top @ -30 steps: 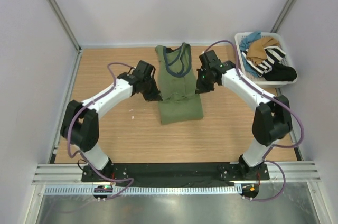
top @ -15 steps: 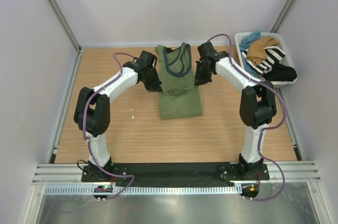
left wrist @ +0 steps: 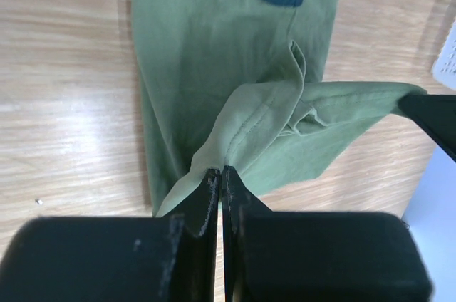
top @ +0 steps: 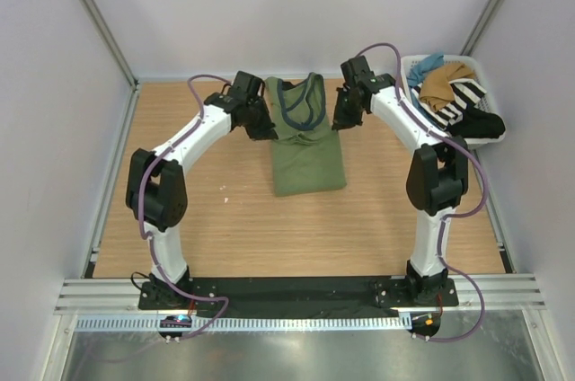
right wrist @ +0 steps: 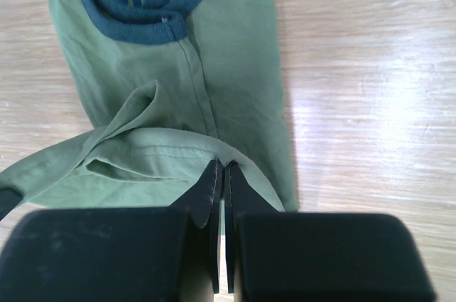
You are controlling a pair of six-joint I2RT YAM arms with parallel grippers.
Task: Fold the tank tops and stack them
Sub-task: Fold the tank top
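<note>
I'm working in a robotics lab test cell, not a home. Plain white panel walls [top: 269, 4] on aluminium posts [top: 94, 17] box in a bare wooden tabletop [top: 225, 228]. Two white arms [top: 193, 143] trailing purple cables [top: 384, 47] bolt to a slotted metal rail [top: 296, 300] at its near edge.

The tank top [top: 308, 161] lies on the table [top: 198, 219] between left hand [top: 267, 134] and right hand [top: 338, 124] — basket [top: 479, 66] far right.

The olive green tank top [left wrist: 214, 53] is soft, matt cloth (its blue-grey trim equally dull). The table [left wrist: 64, 67] is smooth wood grain with a slight sheen; the basket [top: 476, 61] white plastic.
</note>
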